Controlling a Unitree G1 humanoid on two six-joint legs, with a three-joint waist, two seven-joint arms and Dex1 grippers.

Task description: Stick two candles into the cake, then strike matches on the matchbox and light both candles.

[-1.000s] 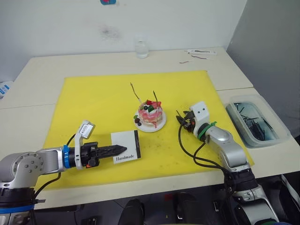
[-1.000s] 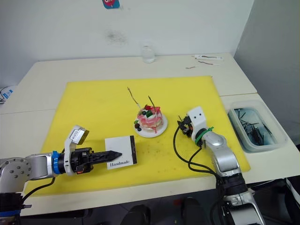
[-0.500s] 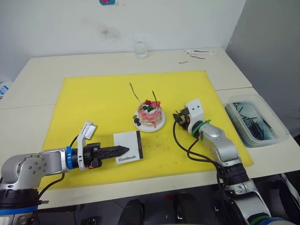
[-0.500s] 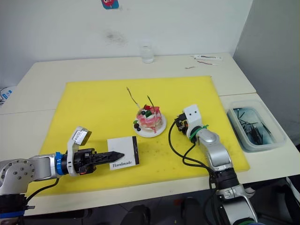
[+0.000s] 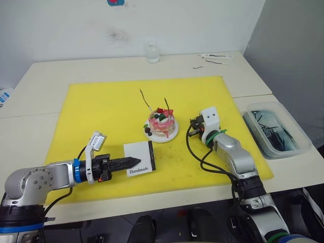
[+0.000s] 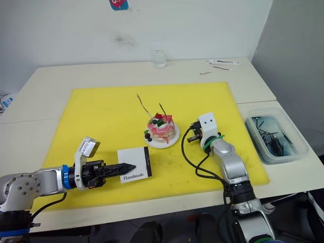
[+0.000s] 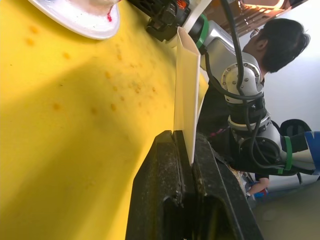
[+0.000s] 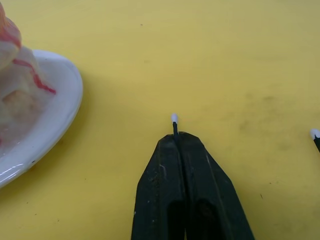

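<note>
Two grips were closed: the left gripper (image 7: pixel 184 145) on the flat white matchbox (image 5: pixel 139 158), the right gripper (image 8: pixel 176 136) on a white-tipped dark match (image 8: pixel 174 123); its tip was best drawn firmly along the black strip (image 5: pixel 150 155).

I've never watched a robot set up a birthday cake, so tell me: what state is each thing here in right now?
Candles: both stuck in the cake, unlit.
Cake: on its white plate, whole.
Matchbox: held by its edge in the left gripper.
Match: white tip out of the right gripper, unlit.
Second match: lying on the yellow mat.
Plastic tub: open, dark sticks inside.
</note>
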